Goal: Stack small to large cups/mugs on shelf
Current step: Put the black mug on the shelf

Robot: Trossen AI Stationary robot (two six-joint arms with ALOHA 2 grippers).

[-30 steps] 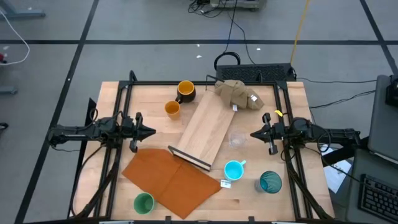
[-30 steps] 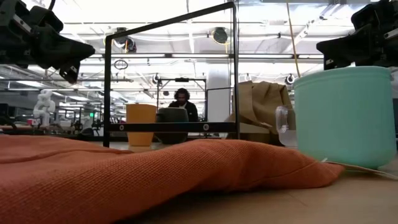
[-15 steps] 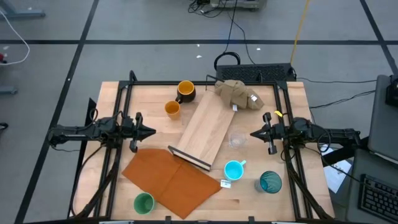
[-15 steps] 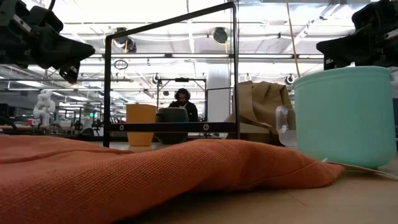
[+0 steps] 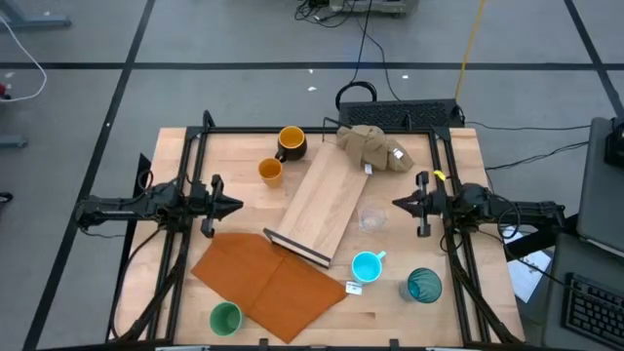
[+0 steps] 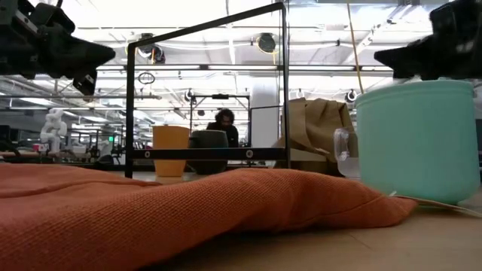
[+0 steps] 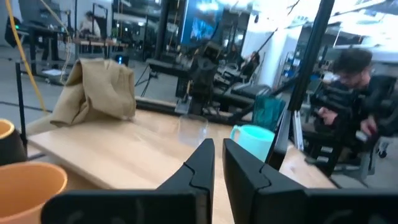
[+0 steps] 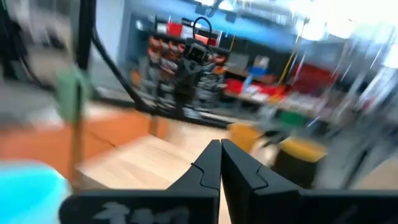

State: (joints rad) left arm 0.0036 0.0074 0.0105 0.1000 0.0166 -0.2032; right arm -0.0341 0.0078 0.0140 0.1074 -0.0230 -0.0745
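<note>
shelf (image 5: pixel 322 208) lies mid-bench, long axis diagonal, dark strip at the end nearest the light blue mug (image 5: pixel 367 265). clear glass (image 5: pixel 370 218) sits just beside shelf's right edge, w/ right gripper (image 5: pixel 402 206) nearer, jaws closed, empty. left gripper (image 5: pixel 237 206) off shelf's left side, jaws closed too, empty. likely right arm goes first.

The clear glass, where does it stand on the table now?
In the high view the clear glass stands right of centre on the table, just beside the shelf's long right edge, with the light blue mug nearer the front edge.
</note>
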